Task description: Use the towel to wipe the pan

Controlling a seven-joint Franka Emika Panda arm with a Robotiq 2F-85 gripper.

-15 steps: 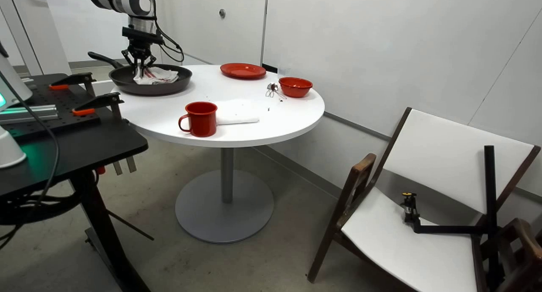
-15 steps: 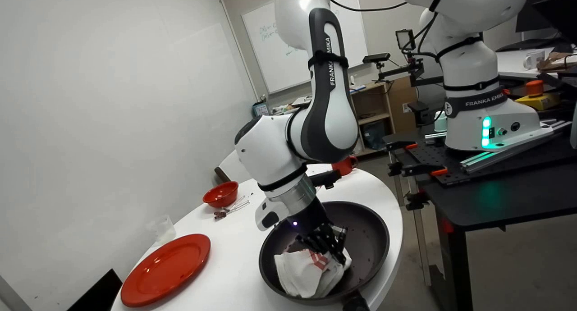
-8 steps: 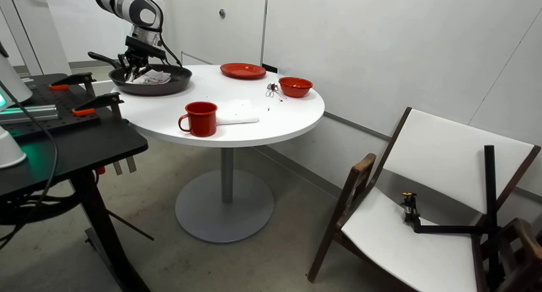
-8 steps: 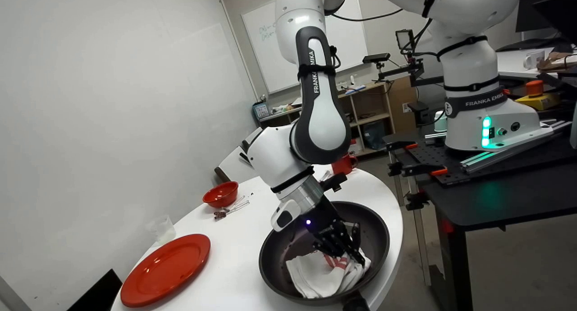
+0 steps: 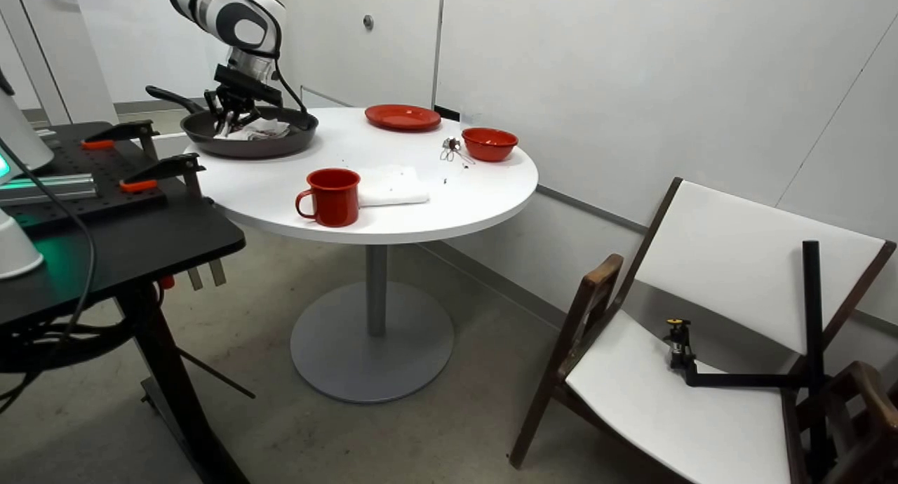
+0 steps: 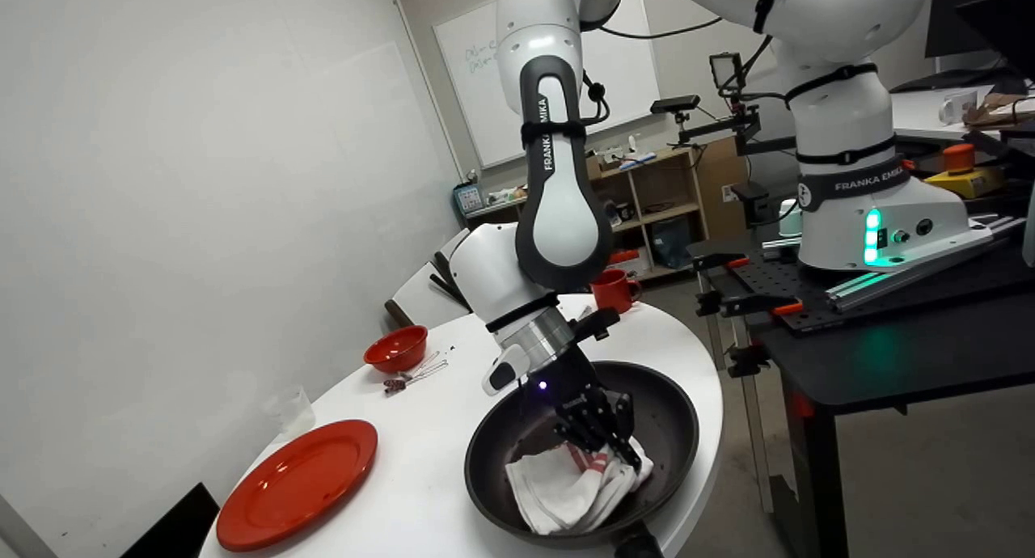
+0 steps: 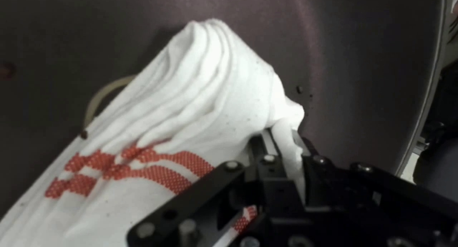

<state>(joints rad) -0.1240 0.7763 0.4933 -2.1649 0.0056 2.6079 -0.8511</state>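
The pan (image 6: 667,416), round and dark with a black handle (image 5: 168,98), stands on the white table (image 5: 449,196). In it lies the towel (image 6: 558,489), white with red stripes, bunched and folded; both exterior views show it. My gripper (image 7: 286,136) is shut on a fold of the towel, which runs up between its fingers in the wrist view. The arm leans over the pan, fingers pointing down and tilted. Dark specks and a pale curved strand (image 7: 103,95), partly under the cloth, dot the pan floor (image 7: 361,82). The gripper hides part of the towel.
A red mug (image 5: 335,198) stands at the table's edge beside a flat white item (image 5: 394,189). Farther off are a red plate (image 5: 403,118), a red bowl (image 5: 490,145), a whisk-like wire tool (image 6: 415,376) and a clear cup (image 6: 291,412). A black bench (image 5: 133,210) borders the table.
The gripper first tilts and drags the towel toward the bench side of the pan, then moves slightly back. The grip holds throughout; the pan stays put.
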